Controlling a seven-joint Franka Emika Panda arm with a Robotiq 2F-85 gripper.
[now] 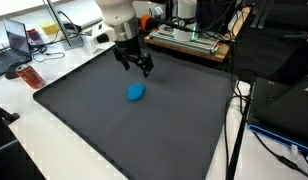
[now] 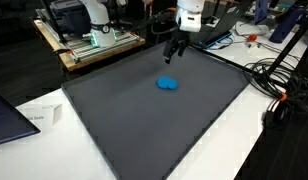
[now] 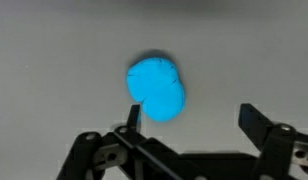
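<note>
Gripper (image 1: 135, 66), jaws wide and empty, above dark mat (image 1: 84, 112), blue soft lump (image 1: 137, 92) below the jaws, untouched, nearer one finger (image 3: 133, 114) in wrist view.

You can read no text, label, brand, number or sign in any of these views. In an exterior view, the small red can (image 1: 31, 77) at the table's edge is too small and blurred for you to make out any print on it. The same goes for the open laptop (image 1: 16, 42) behind it, whose screen gives you nothing legible. In an exterior view, the white card (image 2: 39, 117) lying just beside the dark mat (image 2: 144, 125) is also too small for you to read.
</note>
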